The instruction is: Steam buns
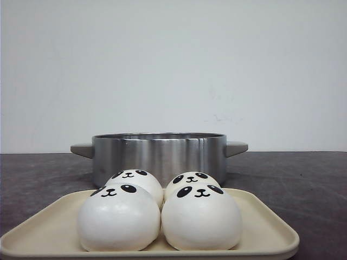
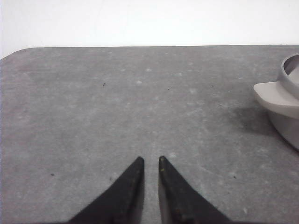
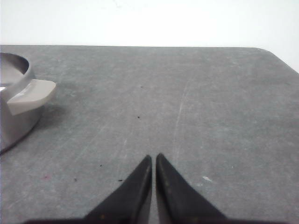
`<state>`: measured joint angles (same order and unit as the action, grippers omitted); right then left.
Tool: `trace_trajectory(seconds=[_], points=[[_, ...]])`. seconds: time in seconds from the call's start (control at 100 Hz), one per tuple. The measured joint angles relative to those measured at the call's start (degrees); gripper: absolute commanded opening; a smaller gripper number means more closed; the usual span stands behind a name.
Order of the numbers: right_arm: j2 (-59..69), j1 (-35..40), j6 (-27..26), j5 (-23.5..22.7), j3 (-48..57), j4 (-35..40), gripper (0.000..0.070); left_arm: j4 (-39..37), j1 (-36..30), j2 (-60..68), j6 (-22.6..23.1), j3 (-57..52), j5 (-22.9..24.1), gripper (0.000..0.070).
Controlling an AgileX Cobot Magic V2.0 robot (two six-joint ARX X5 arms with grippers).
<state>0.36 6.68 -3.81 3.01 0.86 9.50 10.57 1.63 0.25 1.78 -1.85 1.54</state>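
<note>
Four white panda-faced buns sit in a two-by-two block on a cream tray in the front view: front left, front right, back left, back right. Behind the tray stands a steel pot with grey side handles. My left gripper hovers over bare table left of the pot, fingers almost together and empty. My right gripper is shut and empty over bare table right of the pot. Neither gripper shows in the front view.
The pot's left handle shows at the edge of the left wrist view, its right handle at the edge of the right wrist view. The dark grey table ends at a white wall behind.
</note>
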Motion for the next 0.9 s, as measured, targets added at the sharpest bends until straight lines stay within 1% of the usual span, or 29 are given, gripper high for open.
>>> trace_trajectory(seconds=[0.55,0.62,0.68,0.73,0.82,0.9], points=[[0.0,0.0,0.0,0.0,0.0,0.0,0.0008,0.0,0.0,0.0,-0.02,0.0,0.0,0.0016],[0.0,0.0,0.0,0.0,0.0,0.0,0.0007,-0.11,0.0,0.0,-0.85,0.0,-0.04,0.0016],[0.0,0.0,0.0,-0.02,0.0,0.0,0.0008,-0.55,-0.02,0.0,-3.32,0.02,-0.55,0.0016],[0.0,0.0,-0.04,-0.04,0.0,-0.11,0.0007,-1.75,-0.02,0.0,-6.97,0.02,-1.42,0.0016],[0.0,0.0,-0.76,-0.02,-0.04,-2.36,0.0007,-3.45,-0.04,0.0,-15.8,0.0,-2.03,0.0015],[0.0,0.0,-3.54,-0.63,-0.04,-6.12,0.0007,-3.58,-0.04,0.0,-24.09,0.0,-3.61,0.0013]])
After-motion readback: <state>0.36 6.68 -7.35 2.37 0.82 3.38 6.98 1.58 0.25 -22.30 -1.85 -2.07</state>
